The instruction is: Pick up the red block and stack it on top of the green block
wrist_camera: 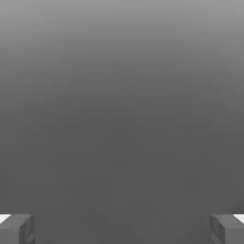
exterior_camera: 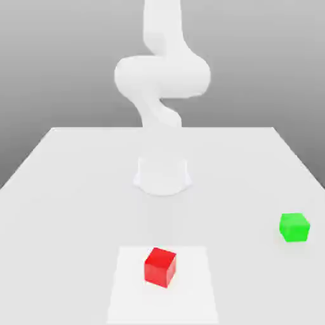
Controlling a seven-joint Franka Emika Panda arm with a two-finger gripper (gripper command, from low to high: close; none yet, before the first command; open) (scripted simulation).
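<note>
The hand (wrist_camera: 122,228) is open and empty, its fingers spread wide, while the red block (exterior_camera: 159,266) probably lies well below it on the table (exterior_camera: 63,190), apart from the green block (exterior_camera: 294,226).

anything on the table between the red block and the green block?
Nothing. In the exterior view, bare white table separates the red block, which sits on a lighter square patch, from the green block toward that view's right.
</note>
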